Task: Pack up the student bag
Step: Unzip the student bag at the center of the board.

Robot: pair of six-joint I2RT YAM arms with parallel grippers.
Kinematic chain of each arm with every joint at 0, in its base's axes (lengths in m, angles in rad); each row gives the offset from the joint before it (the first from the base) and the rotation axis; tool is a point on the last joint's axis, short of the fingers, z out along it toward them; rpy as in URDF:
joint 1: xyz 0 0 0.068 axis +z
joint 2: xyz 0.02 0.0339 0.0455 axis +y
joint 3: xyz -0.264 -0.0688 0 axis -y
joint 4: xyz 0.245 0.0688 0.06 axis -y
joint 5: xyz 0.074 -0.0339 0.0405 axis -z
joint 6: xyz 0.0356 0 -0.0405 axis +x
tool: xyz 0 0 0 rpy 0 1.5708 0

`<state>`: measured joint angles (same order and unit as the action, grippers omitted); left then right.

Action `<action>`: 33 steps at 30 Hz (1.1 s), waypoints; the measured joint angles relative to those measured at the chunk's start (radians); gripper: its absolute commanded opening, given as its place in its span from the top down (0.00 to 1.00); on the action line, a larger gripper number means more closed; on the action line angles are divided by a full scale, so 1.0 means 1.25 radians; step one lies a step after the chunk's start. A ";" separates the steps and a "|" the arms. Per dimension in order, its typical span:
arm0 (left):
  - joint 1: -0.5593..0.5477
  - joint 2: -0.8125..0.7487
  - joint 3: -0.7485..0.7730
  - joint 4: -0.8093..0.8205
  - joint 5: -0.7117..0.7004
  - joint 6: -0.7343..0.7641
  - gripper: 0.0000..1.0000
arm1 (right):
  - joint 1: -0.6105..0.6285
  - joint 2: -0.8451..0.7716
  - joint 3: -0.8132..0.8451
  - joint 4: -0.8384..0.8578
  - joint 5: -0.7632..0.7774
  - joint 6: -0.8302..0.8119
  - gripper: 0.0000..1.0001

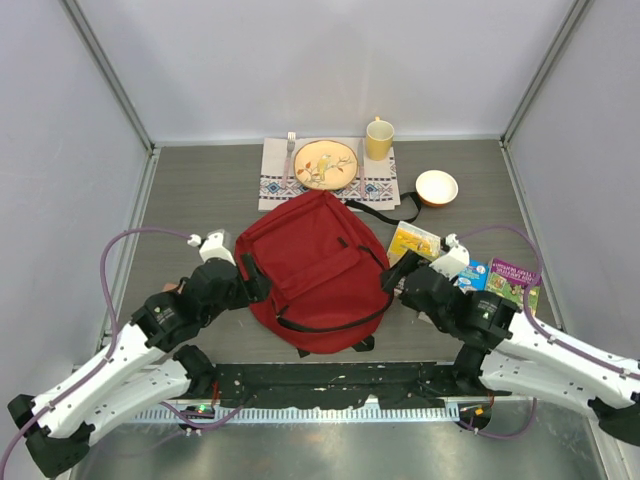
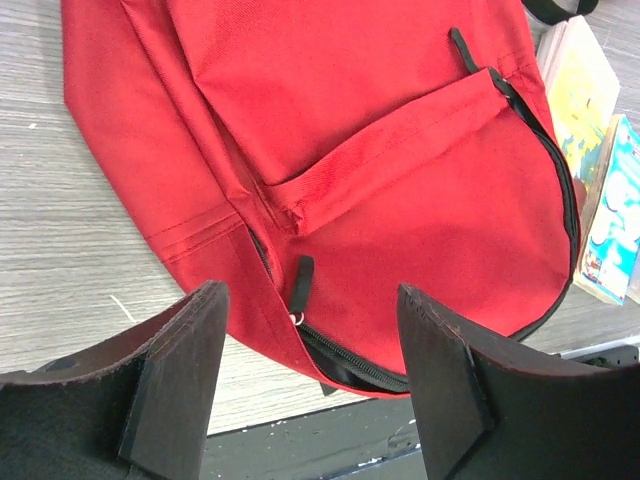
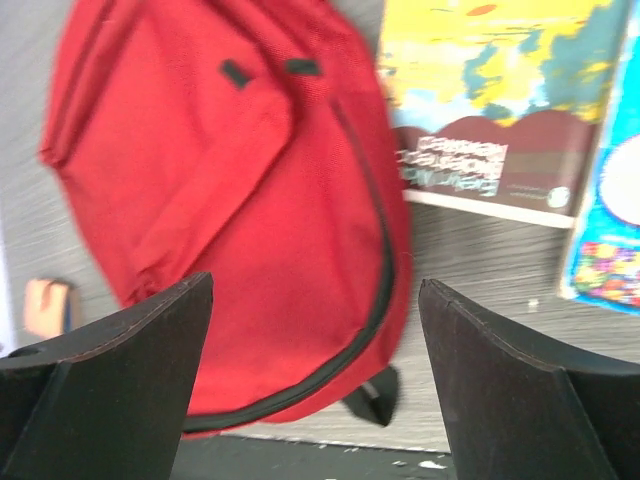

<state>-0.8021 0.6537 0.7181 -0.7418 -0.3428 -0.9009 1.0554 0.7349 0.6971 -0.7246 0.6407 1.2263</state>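
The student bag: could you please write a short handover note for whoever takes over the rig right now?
Left gripper: open, empty, at the bag's left edge.
Right gripper: open, empty, at the bag's right edge.
Bag: flat on the table between the arms; main zip looks partly open.
Books: on the table right of the bag, outside it.
Done: nothing visibly packed; the inside is hidden.
Left: open the zip fully, load the books, close it.
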 measured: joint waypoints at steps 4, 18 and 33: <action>0.000 -0.005 0.000 0.004 0.015 0.000 0.24 | -0.137 0.029 -0.042 0.012 -0.097 -0.086 0.06; 0.000 -0.016 -0.001 -0.002 -0.006 -0.008 0.10 | -0.294 0.347 -0.100 0.352 -0.471 -0.303 0.45; 0.000 0.012 -0.001 -0.005 -0.031 -0.010 0.10 | -0.279 0.592 0.033 0.550 -0.605 -0.299 0.34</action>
<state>-0.8021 0.6682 0.7174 -0.7475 -0.3817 -0.9134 0.7071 1.4754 0.7387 -0.0372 -0.1162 0.8520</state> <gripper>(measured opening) 0.903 0.588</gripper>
